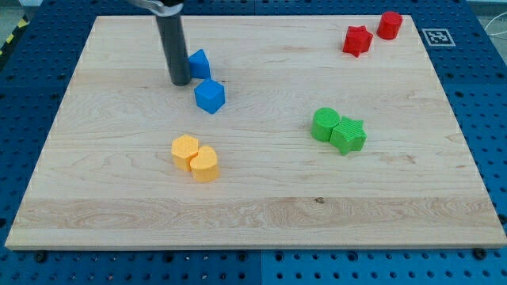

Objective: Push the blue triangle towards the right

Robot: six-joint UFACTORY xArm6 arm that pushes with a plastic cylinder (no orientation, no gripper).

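Tip: my tip (181, 81), dark rod end w/o pincer, touching small blue triangle block's (200, 63) left side.
Triangle: upper-left on pale wooden board (261, 198), blue cube block (210, 96) just below-right.

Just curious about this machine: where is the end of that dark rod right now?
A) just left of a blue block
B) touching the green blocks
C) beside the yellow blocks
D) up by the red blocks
A: my tip sits just left of the blue triangle, above-left of the blue cube.
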